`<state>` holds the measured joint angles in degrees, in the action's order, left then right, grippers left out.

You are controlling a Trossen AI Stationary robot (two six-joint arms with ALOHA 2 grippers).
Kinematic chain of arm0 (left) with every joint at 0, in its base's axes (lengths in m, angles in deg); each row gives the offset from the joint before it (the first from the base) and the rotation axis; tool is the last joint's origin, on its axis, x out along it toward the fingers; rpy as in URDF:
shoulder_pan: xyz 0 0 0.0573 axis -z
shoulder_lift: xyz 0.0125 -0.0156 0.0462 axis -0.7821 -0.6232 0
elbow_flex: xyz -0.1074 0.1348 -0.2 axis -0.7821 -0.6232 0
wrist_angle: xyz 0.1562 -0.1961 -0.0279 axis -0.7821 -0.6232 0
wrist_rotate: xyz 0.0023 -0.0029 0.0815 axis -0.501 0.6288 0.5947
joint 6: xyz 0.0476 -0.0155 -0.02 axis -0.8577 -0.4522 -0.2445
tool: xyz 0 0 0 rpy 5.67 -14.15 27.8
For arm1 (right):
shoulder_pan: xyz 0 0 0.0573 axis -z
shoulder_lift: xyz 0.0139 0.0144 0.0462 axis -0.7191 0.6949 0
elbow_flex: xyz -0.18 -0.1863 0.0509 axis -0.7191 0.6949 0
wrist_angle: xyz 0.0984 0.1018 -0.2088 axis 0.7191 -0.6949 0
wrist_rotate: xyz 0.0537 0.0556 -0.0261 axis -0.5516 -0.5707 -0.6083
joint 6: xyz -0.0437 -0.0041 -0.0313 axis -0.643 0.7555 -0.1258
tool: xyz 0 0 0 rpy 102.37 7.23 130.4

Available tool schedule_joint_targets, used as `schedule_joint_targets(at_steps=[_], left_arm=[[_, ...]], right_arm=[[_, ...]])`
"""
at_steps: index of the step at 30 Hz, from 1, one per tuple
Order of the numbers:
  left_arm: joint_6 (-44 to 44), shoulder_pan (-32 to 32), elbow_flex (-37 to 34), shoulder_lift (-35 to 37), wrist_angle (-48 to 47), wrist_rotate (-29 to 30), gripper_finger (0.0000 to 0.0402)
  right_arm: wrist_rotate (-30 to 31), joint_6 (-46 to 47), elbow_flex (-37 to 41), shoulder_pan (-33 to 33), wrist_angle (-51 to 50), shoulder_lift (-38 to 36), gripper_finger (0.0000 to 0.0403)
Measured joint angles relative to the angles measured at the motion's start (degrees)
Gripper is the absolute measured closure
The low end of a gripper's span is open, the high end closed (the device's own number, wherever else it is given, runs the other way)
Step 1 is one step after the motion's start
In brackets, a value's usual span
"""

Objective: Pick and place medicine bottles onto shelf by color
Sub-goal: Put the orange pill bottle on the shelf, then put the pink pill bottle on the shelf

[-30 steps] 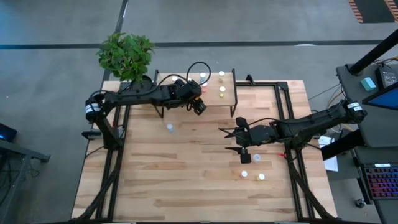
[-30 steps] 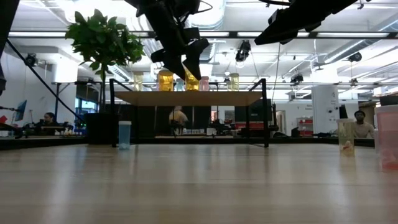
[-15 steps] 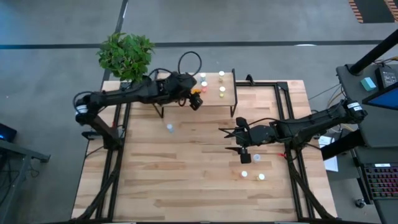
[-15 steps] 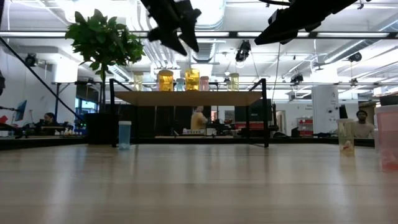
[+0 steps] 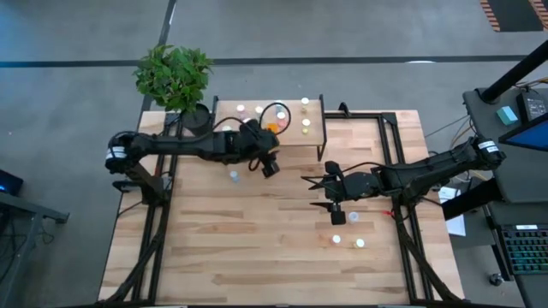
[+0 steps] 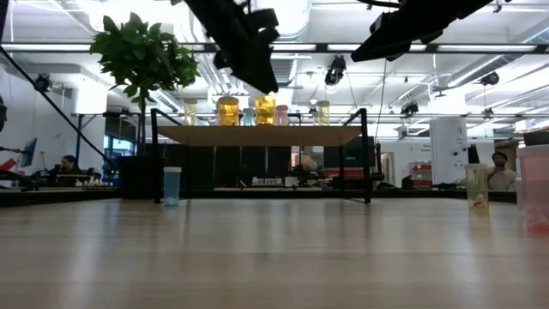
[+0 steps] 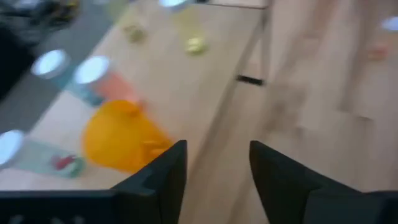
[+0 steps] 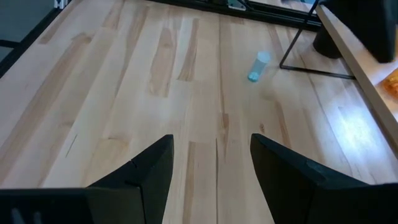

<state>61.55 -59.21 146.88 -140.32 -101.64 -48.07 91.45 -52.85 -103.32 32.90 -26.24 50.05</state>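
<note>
In the high view the shelf (image 5: pixel 291 137) sits at the table's (image 5: pixel 257 257) top centre edge, carrying an orange bottle (image 5: pixel 272 127) and small pale-capped ones. The left gripper (image 5: pixel 269 166) hangs just below the shelf's front edge, jaws apart and holding nothing. A blue-capped bottle (image 5: pixel 233 176) stands alone left of centre on bare wood, and the right gripper (image 5: pixel 336 205), also open and empty, hovers right of centre above three bottles (image 5: pixel 349 238) near the lower right.

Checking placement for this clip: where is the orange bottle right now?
In the high view the orange bottle stands on the shelf near its middle, just beyond the left gripper, with pale-capped bottles to its right.
</note>
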Motion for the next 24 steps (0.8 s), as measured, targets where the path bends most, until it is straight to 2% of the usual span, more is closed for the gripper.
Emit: schedule_joint_targets(at_steps=[7, 14, 19, 24], left_arm=[[0.13, -1.39, -2.91, -1.23, 4.0, 6.53, 0.0314], [3.68, 0.36, -2.33, -0.43, 4.04, 6.28, 0.0338], [6.82, 8.99, -2.48, 1.5, 7.2, 2.02, 0.0339], [4.22, 21.13, -2.56, 2.0, 9.65, 0.73, 0.0339]], right_arm=[[-0.02, 0.12, 0.0, 0.0, 0.02, 0.0, 0.02], [0.0, 0.14, 0.0, 0.0, 0.0, 0.0, 0.02], [0.0, 0.22, 0.0, 0.0, -0.17, 0.0, 0.02], [0.0, -0.42, 0.0, 0.0, -0.15, 0.0, 0.02]])
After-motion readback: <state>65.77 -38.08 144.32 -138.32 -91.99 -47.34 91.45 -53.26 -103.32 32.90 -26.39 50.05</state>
